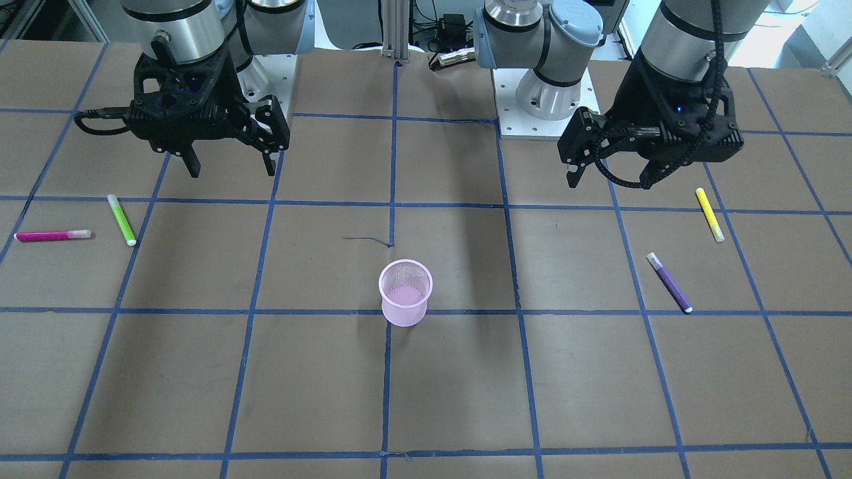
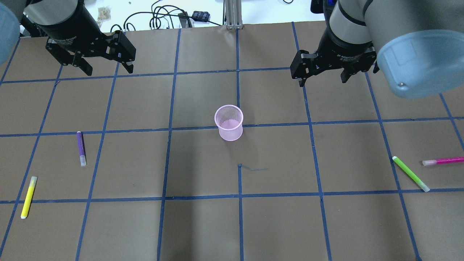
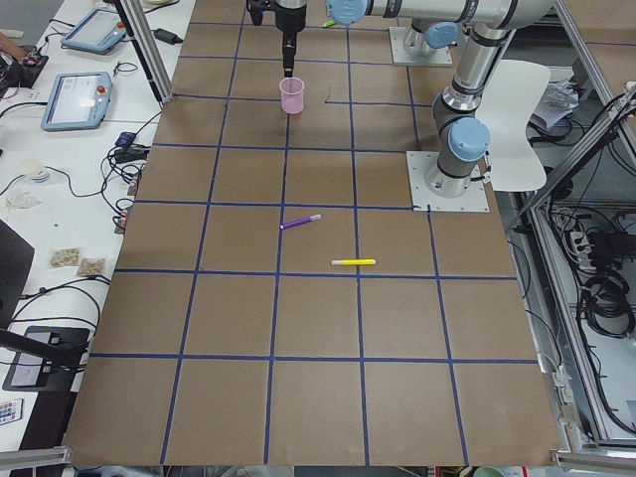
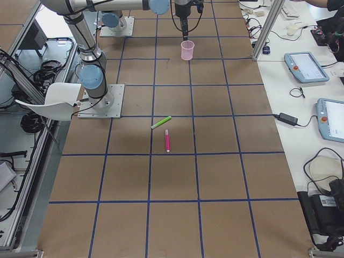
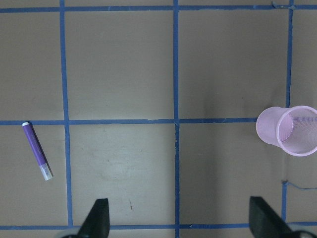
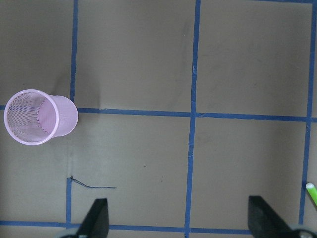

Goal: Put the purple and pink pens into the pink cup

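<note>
The pink mesh cup [image 2: 229, 122] stands upright at the table's middle and also shows in the front view [image 1: 405, 293] and both wrist views [image 5: 288, 131] [image 6: 39, 117]. The purple pen [image 2: 81, 148] [image 1: 669, 282] [image 5: 37, 157] lies flat on my left side. The pink pen [image 2: 443, 161] [image 1: 52, 235] lies flat at the far right edge. My left gripper [image 2: 108, 70] [image 1: 609, 179] is open, empty, high above the table. My right gripper [image 2: 322, 81] [image 1: 233, 169] is open, empty and also raised. Neither is near a pen.
A yellow pen [image 2: 28, 197] lies near the purple pen on the left side. A green pen [image 2: 410, 173] lies next to the pink pen on the right. Brown paper with blue tape grid lines covers the table [image 2: 203, 224].
</note>
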`<state>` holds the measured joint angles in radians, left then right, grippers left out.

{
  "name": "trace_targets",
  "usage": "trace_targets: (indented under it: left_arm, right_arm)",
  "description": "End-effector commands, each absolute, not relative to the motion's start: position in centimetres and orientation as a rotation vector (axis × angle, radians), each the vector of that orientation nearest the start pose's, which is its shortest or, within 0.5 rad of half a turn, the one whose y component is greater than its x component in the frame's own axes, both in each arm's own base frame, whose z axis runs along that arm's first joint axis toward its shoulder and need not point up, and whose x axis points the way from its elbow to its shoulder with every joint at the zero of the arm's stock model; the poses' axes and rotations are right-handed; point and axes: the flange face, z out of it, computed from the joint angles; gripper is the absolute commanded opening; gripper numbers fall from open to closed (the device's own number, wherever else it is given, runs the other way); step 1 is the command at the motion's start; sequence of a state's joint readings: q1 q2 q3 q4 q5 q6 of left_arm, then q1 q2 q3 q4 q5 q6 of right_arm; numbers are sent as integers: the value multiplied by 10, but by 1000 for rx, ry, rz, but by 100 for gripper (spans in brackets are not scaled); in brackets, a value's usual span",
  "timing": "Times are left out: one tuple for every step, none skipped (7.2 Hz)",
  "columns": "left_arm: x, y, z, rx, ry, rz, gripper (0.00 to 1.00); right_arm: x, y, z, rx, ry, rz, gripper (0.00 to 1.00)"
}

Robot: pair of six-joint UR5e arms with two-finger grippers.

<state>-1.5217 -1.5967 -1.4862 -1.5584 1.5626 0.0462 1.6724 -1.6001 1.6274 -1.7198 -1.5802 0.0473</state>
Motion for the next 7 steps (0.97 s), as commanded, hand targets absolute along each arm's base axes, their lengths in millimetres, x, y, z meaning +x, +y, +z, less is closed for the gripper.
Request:
trace_targets:
  left_arm:
    - [-109,-512,523,-4,3143,-121,100]
    - [-109,-515,520,-4,3143,-119,100]
    - [-109,-515,519,-4,3145,-116,100]
    - [-110,-510,518,-7,3149,-107,100]
    - [-107,-511,514,-9,3142,-90,100]
    - [-94,-520,503,-110,3155,-45,100]
    - [-61,-534,501,-231,3158,-51,100]
  right_arm:
    - [181,-475,490,-88,3134,-198,100]
    - [182,-476,488,-93,3125,-196,100]
    - [183,-475,488,-98,3126,-187,100]
    - [187,-474,488,-113,3126,-182,100]
    - [191,-473,488,-103,3120,-183,100]
    - [193,-471,488,-111,3108,-176,100]
    - [195,-471,488,-116,3108,-176,100]
